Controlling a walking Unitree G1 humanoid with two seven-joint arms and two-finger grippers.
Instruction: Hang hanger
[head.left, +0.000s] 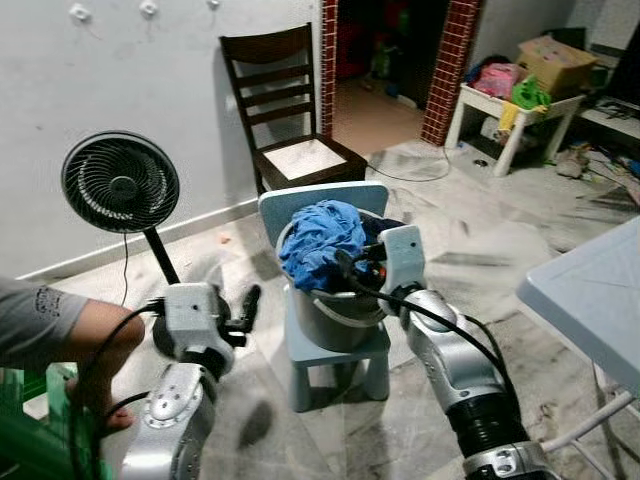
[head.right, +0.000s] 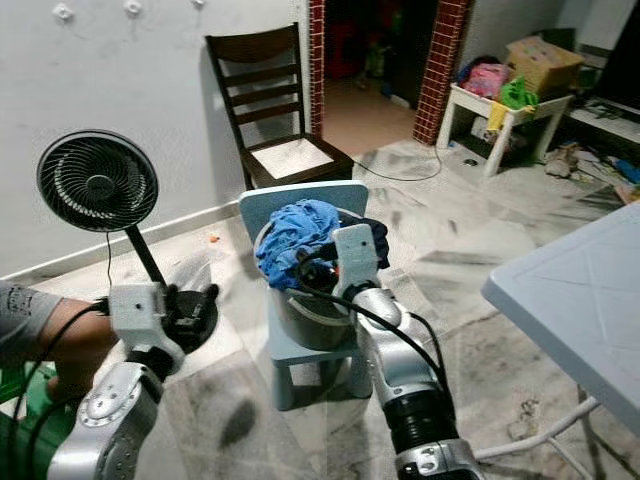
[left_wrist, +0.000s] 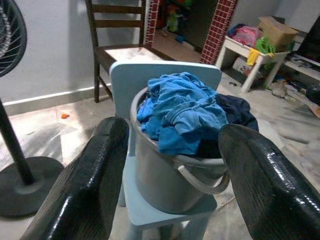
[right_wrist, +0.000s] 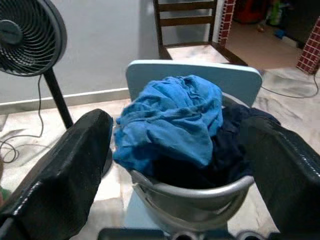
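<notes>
Since no hanger can be made out anywhere, the task looks barely begun. The small blue chair (head.left: 335, 345) carries a grey bucket (left_wrist: 165, 175) heaped with blue clothes (right_wrist: 170, 120) over a dark garment. Both end effectors face it with fingers spread and empty: the right end effector (right_wrist: 175, 165) close above the rim, the left end effector (left_wrist: 170, 180) further back. Whatever lies under the laundry is hidden.
</notes>
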